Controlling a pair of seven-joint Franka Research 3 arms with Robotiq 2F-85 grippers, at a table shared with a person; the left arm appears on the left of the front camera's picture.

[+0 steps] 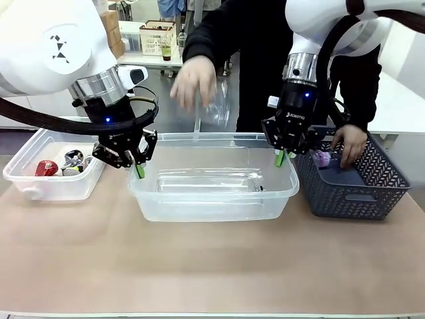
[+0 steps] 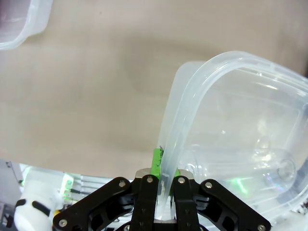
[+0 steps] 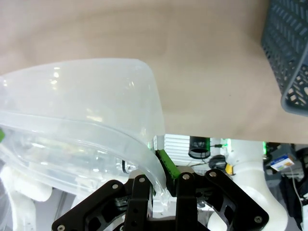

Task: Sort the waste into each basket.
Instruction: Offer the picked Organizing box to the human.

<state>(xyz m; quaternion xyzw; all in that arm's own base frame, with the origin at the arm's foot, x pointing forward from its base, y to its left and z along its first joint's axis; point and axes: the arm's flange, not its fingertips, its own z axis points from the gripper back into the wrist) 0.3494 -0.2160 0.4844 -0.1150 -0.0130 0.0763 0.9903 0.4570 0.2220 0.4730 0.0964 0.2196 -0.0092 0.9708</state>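
I am holding the middle tub with both of my grippers. My left gripper is closed on the left rim of this tub, and my right gripper is closed on its right rim. In my left wrist view the rim is passing between my two fingers, with one green pad pressing on its outer side. In my right wrist view the same tub is caught between my fingers too, and a green pad is lying against the rim.

Inside the middle tub a clear plastic bottle is lying on its side — it is hard to see against the clear walls.

At the far left of the table a second clear tub is standing, well apart from my left gripper. It is containing crushed cans, one red and the others silvery.

At the right, just beside the middle tub, a dark grey basket is standing. The person's one hand is reaching into it — near a small bottle with a purple label. The person's other hand is hanging above the far rim of the middle tub, with another clear bottle just below it; I cannot tell if the hand is touching it.
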